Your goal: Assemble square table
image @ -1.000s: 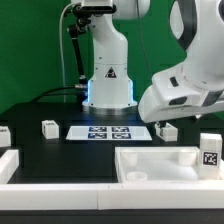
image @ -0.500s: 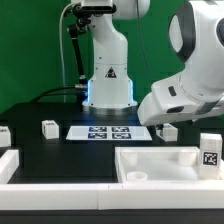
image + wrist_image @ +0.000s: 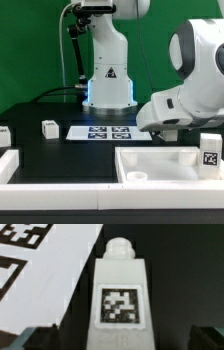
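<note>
The square top (image 3: 150, 155), its raised rim forming a shallow tray, lies near the gripper (image 3: 118, 340), on the camera's side in the exterior view. Legs number four. The centre leg (image 3: 122, 291) lies tag up directly under the gripper, between its spread fingers (image 3: 28, 339), clear of both. The right leg (image 3: 210, 150) stands near; the second leg (image 3: 49, 128) and edge leg (image 3: 3, 135) lie well apart from the gripper. One marker board (image 3: 45, 274) lies just beside the centre leg.

Black table (image 3: 60, 150), marker board (image 3: 108, 131), square top (image 3: 135, 160), leg (image 3: 48, 128)
</note>
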`<state>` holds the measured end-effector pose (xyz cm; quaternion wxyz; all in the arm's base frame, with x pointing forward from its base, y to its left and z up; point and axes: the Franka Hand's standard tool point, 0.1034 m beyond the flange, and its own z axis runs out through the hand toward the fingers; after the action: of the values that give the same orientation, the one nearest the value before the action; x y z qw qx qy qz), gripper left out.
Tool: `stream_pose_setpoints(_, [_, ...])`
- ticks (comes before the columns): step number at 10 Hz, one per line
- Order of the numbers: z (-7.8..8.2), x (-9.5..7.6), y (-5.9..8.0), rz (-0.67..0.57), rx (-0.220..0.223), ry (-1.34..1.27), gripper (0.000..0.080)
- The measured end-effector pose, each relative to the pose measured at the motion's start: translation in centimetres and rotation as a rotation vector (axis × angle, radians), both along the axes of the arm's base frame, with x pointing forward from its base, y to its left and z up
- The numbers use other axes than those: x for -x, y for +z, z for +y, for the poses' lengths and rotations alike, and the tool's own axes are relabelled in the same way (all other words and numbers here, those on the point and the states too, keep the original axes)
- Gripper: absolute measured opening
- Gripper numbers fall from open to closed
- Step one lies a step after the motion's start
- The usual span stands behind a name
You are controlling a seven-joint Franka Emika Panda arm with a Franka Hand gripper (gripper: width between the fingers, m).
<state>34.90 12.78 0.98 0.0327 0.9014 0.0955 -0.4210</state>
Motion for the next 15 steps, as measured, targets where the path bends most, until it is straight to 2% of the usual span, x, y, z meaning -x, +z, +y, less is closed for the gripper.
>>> stream_pose_setpoints(1, [-0.1,0.0,0.0,0.0,0.0,-0.002,0.0649])
stream_pose_setpoints(3, [-0.1,0.0,0.0,0.0,0.0,-0.003,0.0379])
stream_pose_setpoints(4, [-0.1,0.0,-0.1,0.001,0.0,-0.003,0.0379])
stream_pose_setpoints(5, [-0.1,0.0,-0.1,0.001,0.0,-0.004,0.0289])
stream_pose_setpoints(10, [-0.2,-0.1,0.0,0.0,0.0,-0.006,0.0289])
stream_pose_setpoints(11, [-0.4,-0.5,0.7,0.01,-0.01,-0.001,0.0289])
stream_pose_setpoints(12, [-0.8,-2.7,3.6,0.002,-0.033,-0.001,0.0291])
stream_pose_setpoints(13, [-1.2,-4.2,5.8,-0.033,-0.049,-0.011,0.0291])
stream_pose_setpoints(15, [-3.4,-5.6,10.4,-0.1,-0.102,-0.013,0.0291])
